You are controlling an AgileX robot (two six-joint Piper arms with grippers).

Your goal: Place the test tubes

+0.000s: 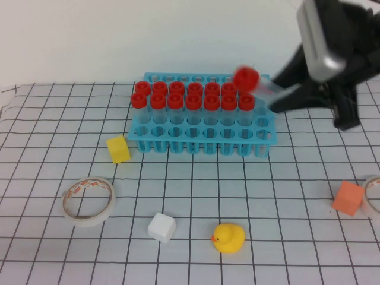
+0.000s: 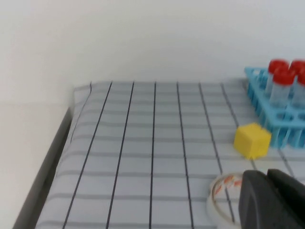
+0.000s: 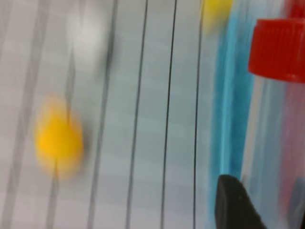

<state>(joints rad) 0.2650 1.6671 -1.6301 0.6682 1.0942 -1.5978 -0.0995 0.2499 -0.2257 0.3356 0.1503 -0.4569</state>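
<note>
**A:** What is the left gripper [image 2: 266, 191] doing, and why there?

**B:** It is idling low over the desk [image 1: 196, 190], fingers pressed together on nothing. Only its own wrist view is showing it. A tape roll [image 2: 223, 194] is lying just ahead of it and a yellow cube [image 2: 252, 140] a little beyond that. I am reading this arm as parked, since one arm seems to be doing the job.

**A:** And going across?

**B:** The blue rack [image 1: 202, 135] is standing below the right gripper [image 1: 284, 95], stretching away to its left. Red-capped tubes [image 1: 193, 101] are sitting upright in two of its rows.

**A:** Is the right gripper carrying anything?

**B:** It is clamping a test tube [image 1: 260, 86] by its clear body, with the jaws closed part-way around it. The red cap [image 1: 245, 78] is pointing away from the fingers. The tube is hanging tilted in the air over the rack's end nearest this gripper, and it is not entering any hole yet.

**A:** Why tilted?

**B:** Probably because it is being carried in. I am guessing it needs righting before its bottom can go down. The rear filled row looks one tube short right beneath the cap, so that is likely the target.

**A:** Anything further right?

**B:** An orange cube [image 1: 348, 198] is lying on the desk well below this gripper, out of its way.
</note>
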